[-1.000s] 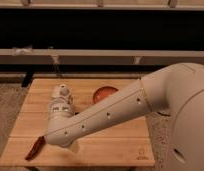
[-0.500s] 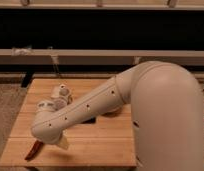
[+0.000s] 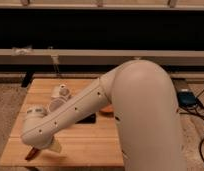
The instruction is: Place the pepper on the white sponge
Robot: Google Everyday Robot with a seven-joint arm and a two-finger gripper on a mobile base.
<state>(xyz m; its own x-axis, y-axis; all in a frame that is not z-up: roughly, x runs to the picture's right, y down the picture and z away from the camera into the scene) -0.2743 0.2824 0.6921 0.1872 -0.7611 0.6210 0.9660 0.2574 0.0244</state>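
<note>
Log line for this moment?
gripper: at wooden table front-left corner | slender dark red chili pepper: lying on table beside gripper | placement: pending

Table, arm crossing it from the right to the front-left corner. Gripper at that corner, over the pepper. Block mid-table beside the arm, bowl to its right, small object rear left.

arm: off-white with tiny dark dots | gripper: down at the table's front-left corner, right by the pepper, kinda pale yellowish | pepper: dark red | table: light honey wood | block: black | bowl: orange | floor: speckled grey-beige
</note>
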